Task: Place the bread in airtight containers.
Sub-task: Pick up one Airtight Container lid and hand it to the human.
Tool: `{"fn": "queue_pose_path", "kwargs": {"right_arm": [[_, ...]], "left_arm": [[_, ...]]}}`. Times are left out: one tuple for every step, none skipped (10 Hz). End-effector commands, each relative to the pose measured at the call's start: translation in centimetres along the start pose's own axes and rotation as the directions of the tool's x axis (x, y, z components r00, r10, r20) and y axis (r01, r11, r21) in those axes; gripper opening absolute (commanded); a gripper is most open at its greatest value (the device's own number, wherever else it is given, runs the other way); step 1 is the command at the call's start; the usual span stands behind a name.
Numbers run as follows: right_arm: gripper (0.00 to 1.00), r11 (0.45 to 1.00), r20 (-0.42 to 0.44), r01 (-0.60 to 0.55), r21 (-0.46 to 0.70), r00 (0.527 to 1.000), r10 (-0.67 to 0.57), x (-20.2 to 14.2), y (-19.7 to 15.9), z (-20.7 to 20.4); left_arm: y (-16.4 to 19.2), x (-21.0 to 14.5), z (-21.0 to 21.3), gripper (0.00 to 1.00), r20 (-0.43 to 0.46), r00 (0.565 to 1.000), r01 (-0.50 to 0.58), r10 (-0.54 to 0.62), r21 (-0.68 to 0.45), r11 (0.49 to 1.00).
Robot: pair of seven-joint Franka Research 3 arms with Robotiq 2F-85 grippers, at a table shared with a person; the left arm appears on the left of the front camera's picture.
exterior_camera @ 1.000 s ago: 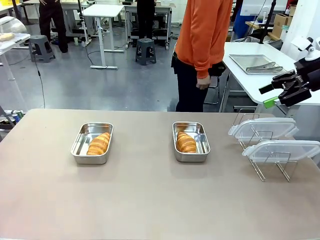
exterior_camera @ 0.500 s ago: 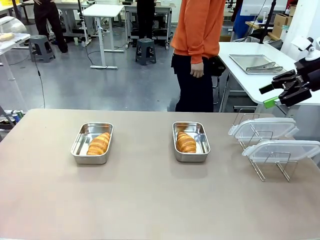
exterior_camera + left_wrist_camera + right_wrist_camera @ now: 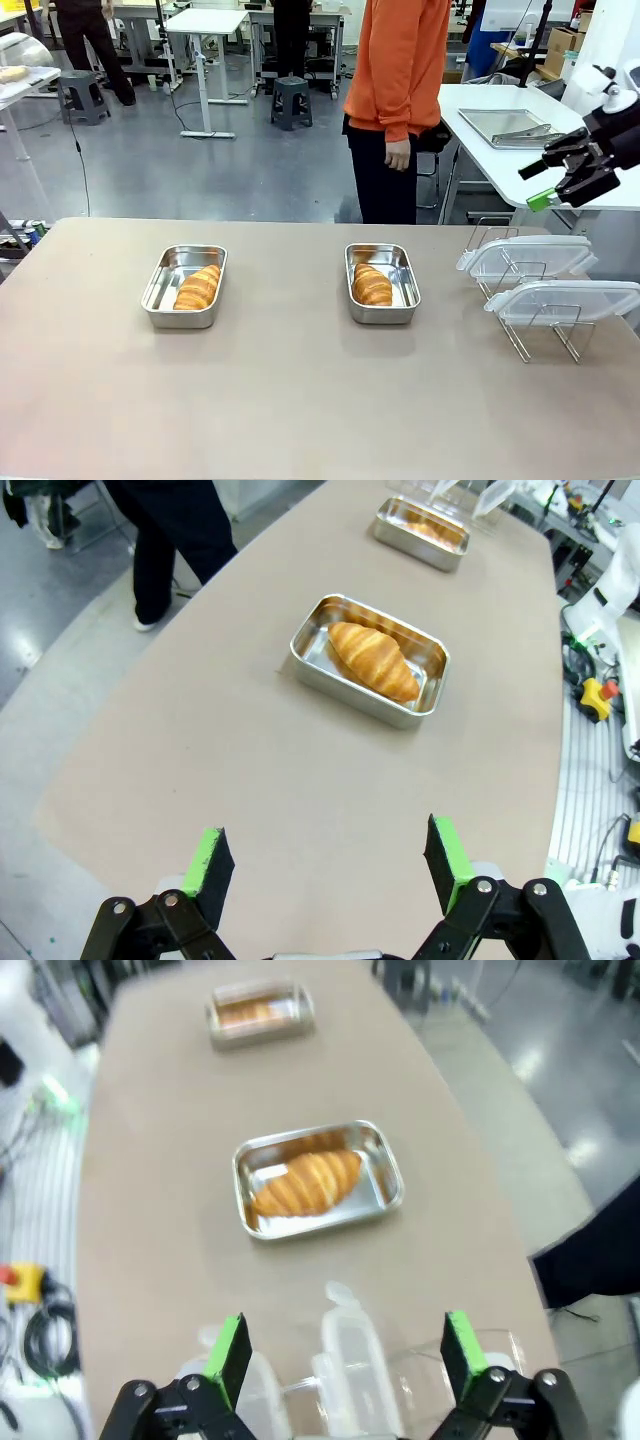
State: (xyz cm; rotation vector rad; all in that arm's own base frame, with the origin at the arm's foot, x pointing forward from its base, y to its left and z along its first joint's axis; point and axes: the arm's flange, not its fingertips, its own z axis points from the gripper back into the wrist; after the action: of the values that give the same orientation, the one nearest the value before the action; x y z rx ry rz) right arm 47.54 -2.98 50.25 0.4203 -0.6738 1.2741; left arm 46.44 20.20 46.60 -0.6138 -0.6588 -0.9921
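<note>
Lidding stage: golden-brown croissants in both shiny rectangular steel pans, left pincer and right pincer released, next likely grasping a clear plastic lid.

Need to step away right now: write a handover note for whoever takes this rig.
Left gripper: open, empty.
Right gripper: open, empty, raised above the wire rack.
Left croissant lies in the left pan, right croissant in the right pan. Far lid and near lid rest on that rack.
Done: bread in pans.
Left: clip a lid on each pan.
</note>
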Motion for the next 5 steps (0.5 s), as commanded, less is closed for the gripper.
{"fn": "queue_pose_path", "kwargs": {"right_arm": [[1.00,0.990,-0.211,-0.138,-0.039,0.969,0.127,1.2,-2.7,-1.3],[1.00,0.980,-0.324,-0.199,-0.001,0.927,0.188,1.6,-3.4,-2.3],[1.00,0.972,-0.413,-0.234,0.018,0.884,0.220,1.6,-3.3,-3.1],[1.00,0.969,-0.470,-0.244,0.026,0.853,0.228,1.4,-3.0,-3.6],[1.00,0.970,-0.501,-0.242,0.031,0.836,0.225,1.1,-2.7,-3.8]], "left_arm": [[-0.2,0.3,0.1,1.00,-0.014,1.000,-0.013,0.013,0.006,1.000],[-0.2,0.3,0.1,1.00,-0.014,1.000,-0.013,0.013,0.006,1.000],[-0.2,0.3,0.1,1.00,-0.014,1.000,-0.013,0.013,0.006,1.000],[-0.2,0.3,0.1,1.00,-0.014,1.000,-0.013,0.013,0.006,1.000],[-0.2,0.3,0.1,1.00,-0.014,1.000,-0.013,0.013,0.006,1.000]]}}
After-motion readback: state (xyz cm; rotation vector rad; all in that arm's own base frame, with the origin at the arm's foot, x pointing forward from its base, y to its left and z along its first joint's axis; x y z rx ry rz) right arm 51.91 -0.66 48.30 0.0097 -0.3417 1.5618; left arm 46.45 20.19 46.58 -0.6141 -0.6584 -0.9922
